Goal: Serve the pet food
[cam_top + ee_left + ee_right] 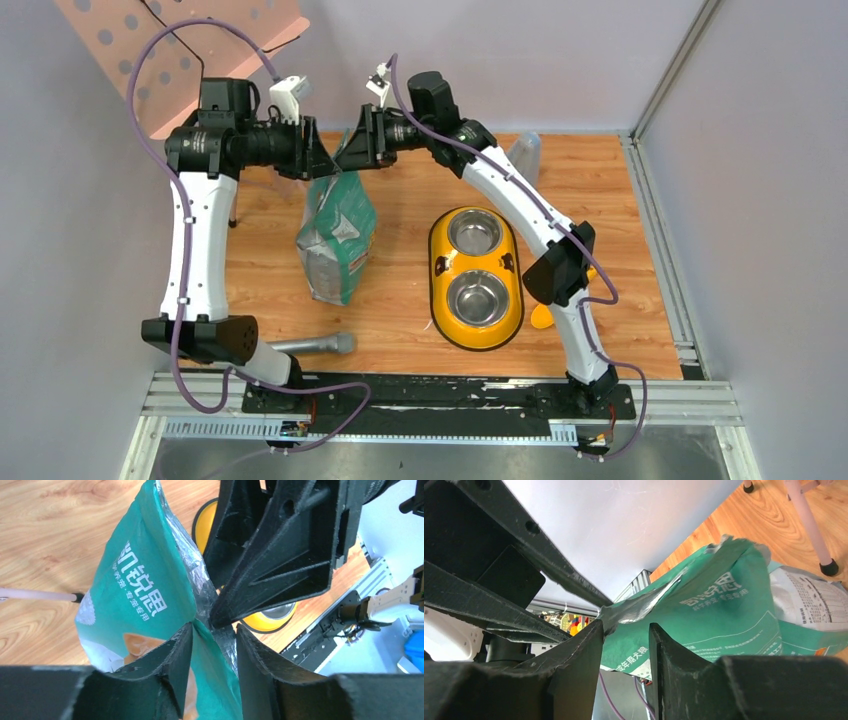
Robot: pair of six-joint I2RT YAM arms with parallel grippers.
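The green-and-silver bag (338, 240) stands upright on the wooden table, its top held up between both grippers. My left gripper (326, 162) is closing on the bag's top edge; in the left wrist view the green wall (135, 590) fills the gap between the fingers (214, 630). My right gripper (347, 155) is open, its tips (625, 627) at the torn silver mouth of the bag (724, 605), with its green top between them. The pet food is hidden inside the bag. The yellow feeder (440, 290) lies right of the bag with two empty steel bowls.
A yellow scoop (541, 316) shows partly behind the right arm. A grey cylinder (312, 345) lies near the left arm's base. A clear cup (525, 155) stands at the back. A pink perforated board on a stand (170, 50) rises at the back left.
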